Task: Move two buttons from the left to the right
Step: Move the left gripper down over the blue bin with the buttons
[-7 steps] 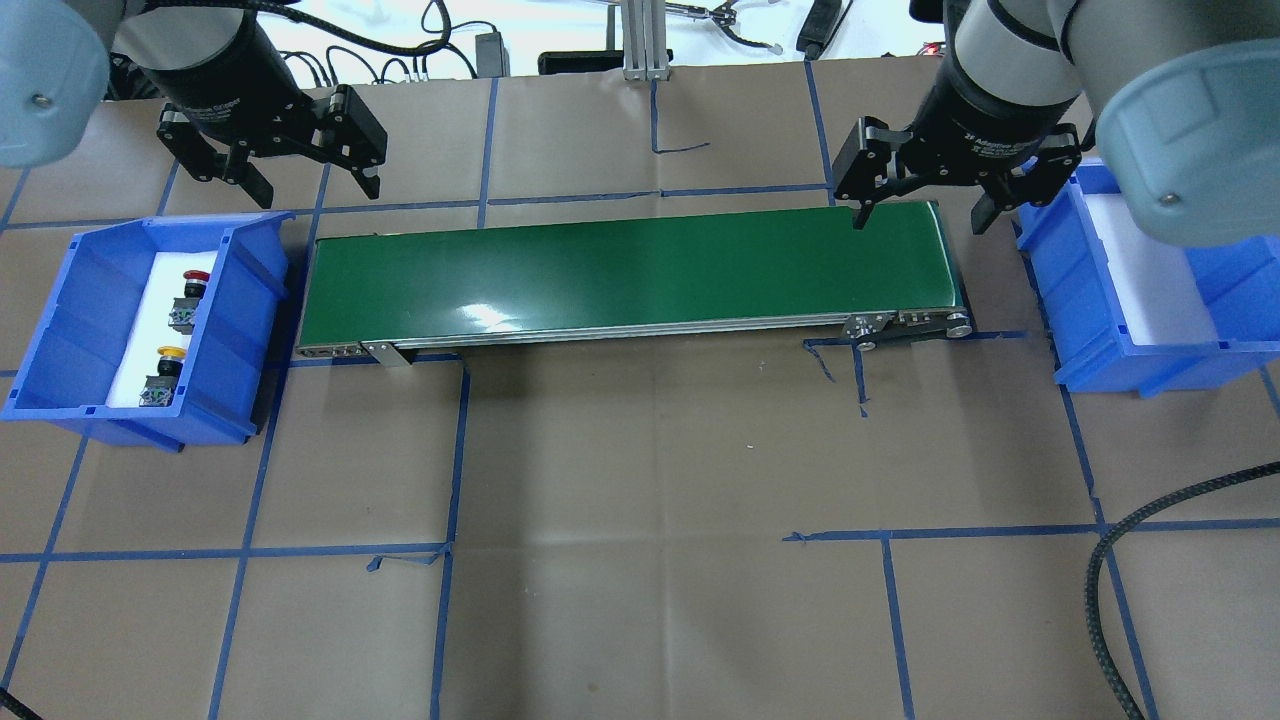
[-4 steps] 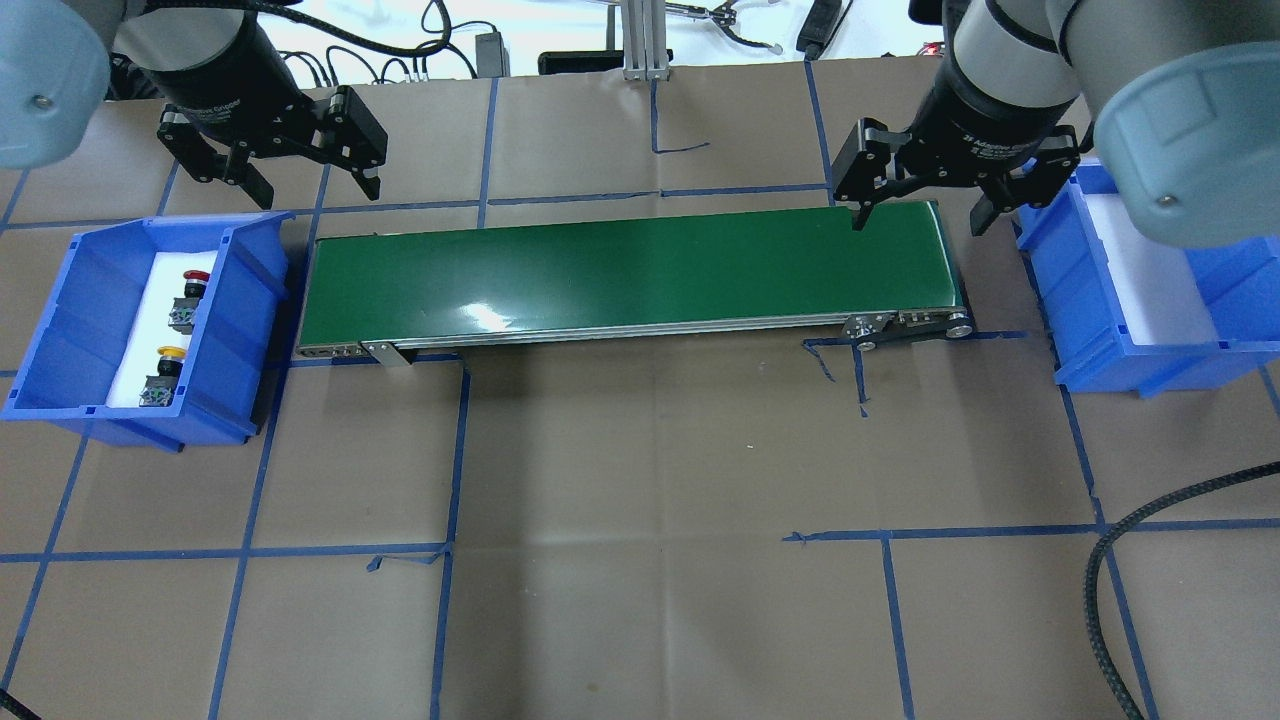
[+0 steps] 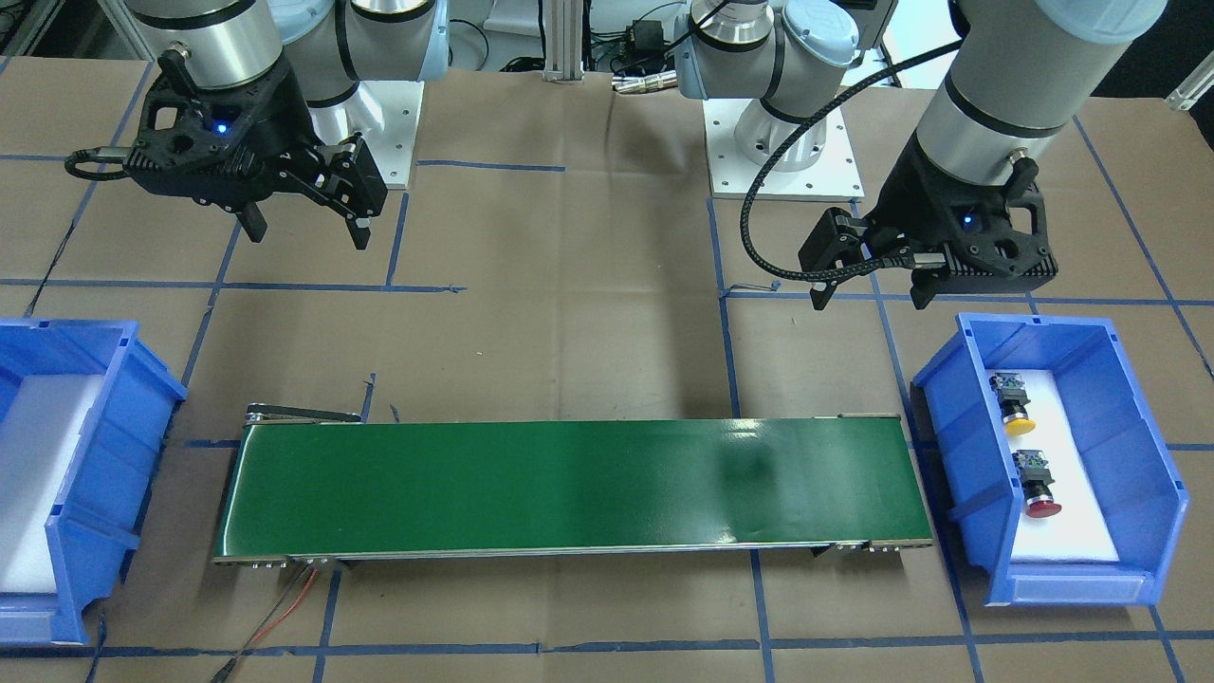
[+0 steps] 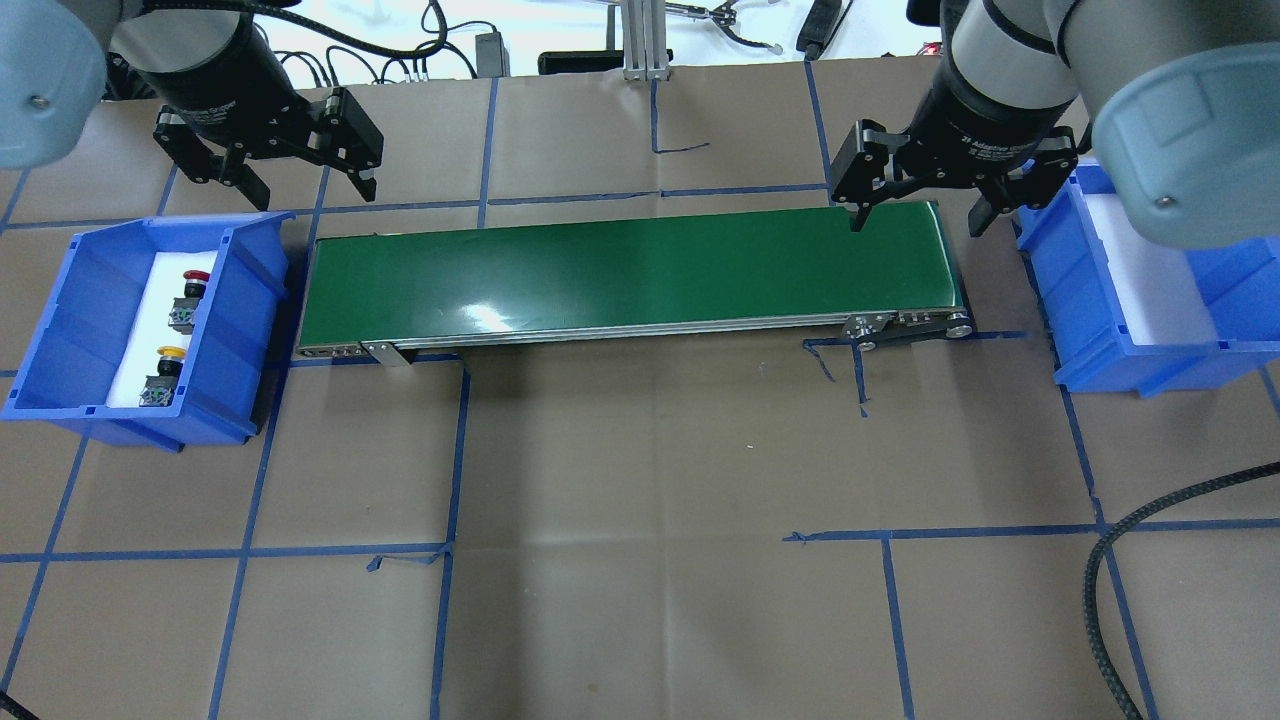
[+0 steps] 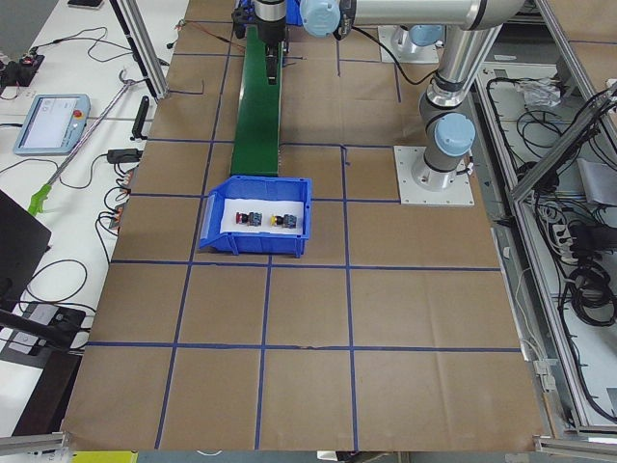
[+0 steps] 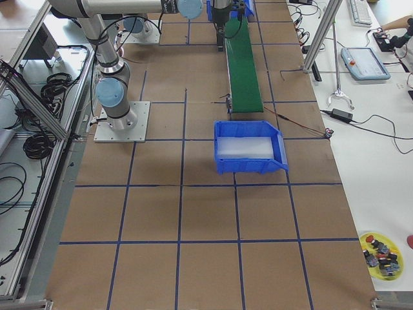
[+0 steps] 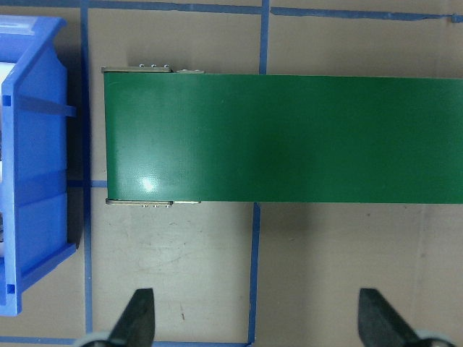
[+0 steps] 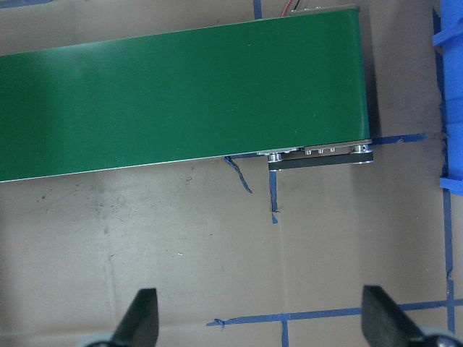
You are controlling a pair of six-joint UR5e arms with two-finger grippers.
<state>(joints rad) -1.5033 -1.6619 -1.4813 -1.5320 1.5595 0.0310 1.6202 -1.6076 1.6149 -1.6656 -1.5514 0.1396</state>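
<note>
The two buttons lie inside the left blue bin on its white liner: the red-capped button farther from me, the yellow-capped button nearer. In the front-facing view they are the yellow button and the red button. My left gripper hangs open and empty above the table beside the belt's left end, apart from the bin. My right gripper is open and empty above the table beside the belt's right end. Each wrist view shows wide-spread fingertips, left and right, with nothing between them.
A green conveyor belt runs between the bins. The right blue bin holds only a white liner. Blue tape lines cross the brown table cover. A black braided cable curls at the front right.
Both grippers have stayed in place in the overhead view. The buttons and bins have not moved.
</note>
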